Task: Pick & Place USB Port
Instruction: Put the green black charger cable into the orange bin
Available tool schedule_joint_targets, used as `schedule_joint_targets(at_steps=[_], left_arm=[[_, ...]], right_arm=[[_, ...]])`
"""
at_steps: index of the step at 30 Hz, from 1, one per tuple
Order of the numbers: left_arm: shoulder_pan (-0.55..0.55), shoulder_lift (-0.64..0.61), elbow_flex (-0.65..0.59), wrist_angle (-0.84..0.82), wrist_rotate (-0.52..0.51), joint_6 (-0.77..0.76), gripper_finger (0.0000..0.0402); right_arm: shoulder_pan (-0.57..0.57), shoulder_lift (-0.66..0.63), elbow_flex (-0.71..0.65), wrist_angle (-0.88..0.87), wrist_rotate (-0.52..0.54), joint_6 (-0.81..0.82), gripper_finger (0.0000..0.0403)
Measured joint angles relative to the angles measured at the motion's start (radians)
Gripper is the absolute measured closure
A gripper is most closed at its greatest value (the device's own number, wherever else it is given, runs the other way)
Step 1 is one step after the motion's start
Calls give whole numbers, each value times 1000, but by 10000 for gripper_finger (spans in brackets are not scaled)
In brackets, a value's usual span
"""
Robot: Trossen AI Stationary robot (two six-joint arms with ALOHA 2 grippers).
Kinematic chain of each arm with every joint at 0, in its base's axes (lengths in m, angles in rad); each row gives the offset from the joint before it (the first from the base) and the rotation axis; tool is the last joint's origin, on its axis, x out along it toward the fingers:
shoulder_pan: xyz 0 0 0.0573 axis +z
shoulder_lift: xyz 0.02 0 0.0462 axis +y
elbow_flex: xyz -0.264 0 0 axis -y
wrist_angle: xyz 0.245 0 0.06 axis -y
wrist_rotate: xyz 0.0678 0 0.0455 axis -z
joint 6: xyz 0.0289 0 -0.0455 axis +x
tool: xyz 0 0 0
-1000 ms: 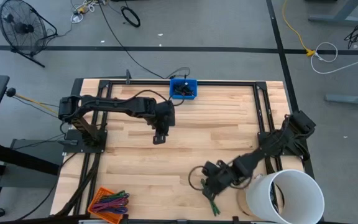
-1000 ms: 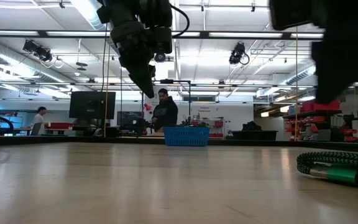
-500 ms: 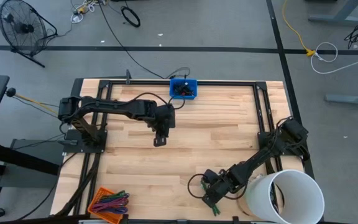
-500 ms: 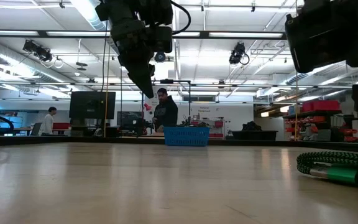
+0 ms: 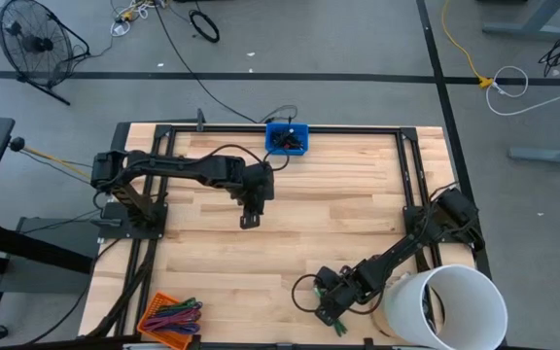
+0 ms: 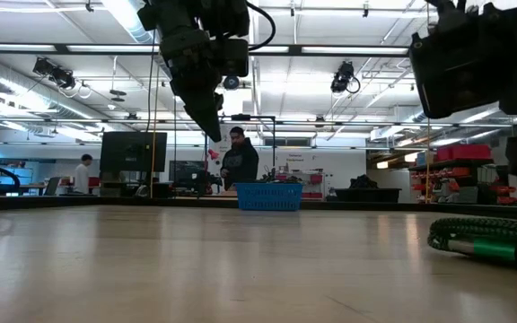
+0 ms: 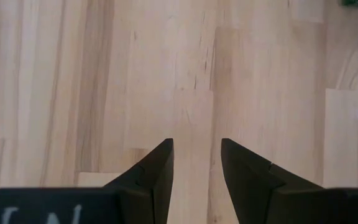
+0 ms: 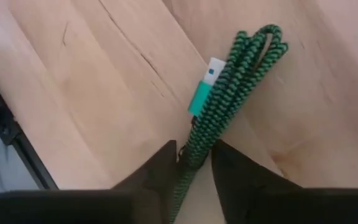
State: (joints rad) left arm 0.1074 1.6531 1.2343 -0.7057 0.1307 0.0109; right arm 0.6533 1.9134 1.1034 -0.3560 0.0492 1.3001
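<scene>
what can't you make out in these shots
- Blue bin contents: high view, too small to identify.
- White bucket interior: high view, cut off by the picture's edge.
- Right gripper around the green braided cable: right wrist view, contact unclear.
- Cable's far end: low view, cut off at the edge.

a pale wood bench (image 5: 290,204) of butcher-block planks, edged by a black frame (image 5: 348,128). on it lie a coiled green braided cable (image 8: 225,102) with a teal plug near the front right, a blue basket (image 5: 287,139) at the middle of the far edge holding dark items, and an orange tray (image 5: 168,317) of coloured pieces at the front left corner. a white bucket (image 5: 450,306) sits at the front right corner, perhaps partly over the edge.
</scene>
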Motion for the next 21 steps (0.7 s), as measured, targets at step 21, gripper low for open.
schedule_joint_targets(at_steps=[21], left_arm=[[0,0,0,33,1,2,264]], right_arm=[[-128,-97,51,-155,98,-304,398]])
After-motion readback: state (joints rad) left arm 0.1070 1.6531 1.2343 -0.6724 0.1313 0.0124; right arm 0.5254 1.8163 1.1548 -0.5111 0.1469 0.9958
